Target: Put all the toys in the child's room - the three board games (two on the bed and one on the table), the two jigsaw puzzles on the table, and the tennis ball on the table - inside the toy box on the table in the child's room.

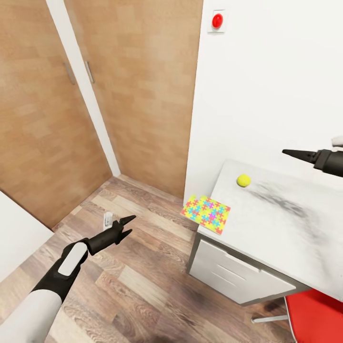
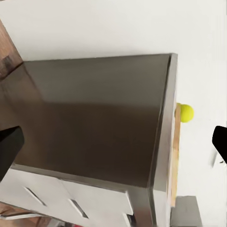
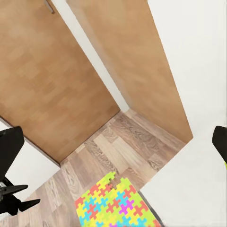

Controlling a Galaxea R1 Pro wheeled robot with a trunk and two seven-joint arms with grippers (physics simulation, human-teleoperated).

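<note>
A yellow tennis ball [image 1: 243, 180] [image 2: 186, 112] rests on the pale speckled table [image 1: 286, 224] near its back corner. One jigsaw puzzle [image 1: 206, 214] [image 3: 116, 204], a flat square of bright interlocking pieces, lies on the table's near-left corner and hangs over the edge. My left gripper [image 1: 127, 226] [image 2: 113, 146] is open, low over the wood floor, left of the table and apart from it. My right gripper [image 1: 291, 153] [image 3: 113, 144] is open, hovering above the table to the right of the ball. The toy box is partly in my left wrist view; the board games and bed are out of view.
White drawers [image 1: 238, 274] sit under the table, whose dark side panel [image 2: 94, 127] faces my left wrist. A red chair [image 1: 317, 314] stands at the lower right. Wooden wardrobe doors [image 1: 143, 95] fill the back. A red button [image 1: 217, 20] is on the white wall.
</note>
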